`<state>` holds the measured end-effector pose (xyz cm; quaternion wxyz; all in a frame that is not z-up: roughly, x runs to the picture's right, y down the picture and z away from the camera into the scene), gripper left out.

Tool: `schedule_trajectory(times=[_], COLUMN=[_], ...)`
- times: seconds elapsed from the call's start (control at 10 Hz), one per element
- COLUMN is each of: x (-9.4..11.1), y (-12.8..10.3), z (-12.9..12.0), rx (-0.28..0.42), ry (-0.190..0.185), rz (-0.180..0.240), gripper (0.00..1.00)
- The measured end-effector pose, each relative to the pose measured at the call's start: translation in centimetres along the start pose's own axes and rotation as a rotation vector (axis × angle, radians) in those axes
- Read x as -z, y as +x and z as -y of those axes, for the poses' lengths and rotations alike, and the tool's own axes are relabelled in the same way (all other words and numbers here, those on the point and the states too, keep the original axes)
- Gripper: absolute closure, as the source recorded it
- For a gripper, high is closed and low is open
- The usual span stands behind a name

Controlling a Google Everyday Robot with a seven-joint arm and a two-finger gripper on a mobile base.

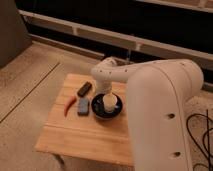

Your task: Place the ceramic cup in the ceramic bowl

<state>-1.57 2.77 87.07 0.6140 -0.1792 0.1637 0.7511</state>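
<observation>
The ceramic cup (110,103), small and cream-white, stands upright inside the ceramic bowl (99,111), a dark glossy dish in the middle of the wooden table (85,134). My gripper (107,93) reaches down from the white wrist (104,73) and sits right at the cup's far upper side, over the bowl. The arm's large white body (160,115) fills the right side and hides the table's right part.
A grey-blue block (83,106) lies just left of the bowl. A red pepper-shaped object (69,106) lies left of the block. A dark oblong object (84,89) lies toward the table's back. Black cables (200,135) run on the floor at right.
</observation>
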Motion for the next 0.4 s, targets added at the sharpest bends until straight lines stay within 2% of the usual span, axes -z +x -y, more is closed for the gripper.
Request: schedule_trajectory(times=[0.4], x=[5.5], y=[-3.8], z=[-0.7], rx=[0.019], ry=[-0.036], rz=[0.138], gripper=[0.37])
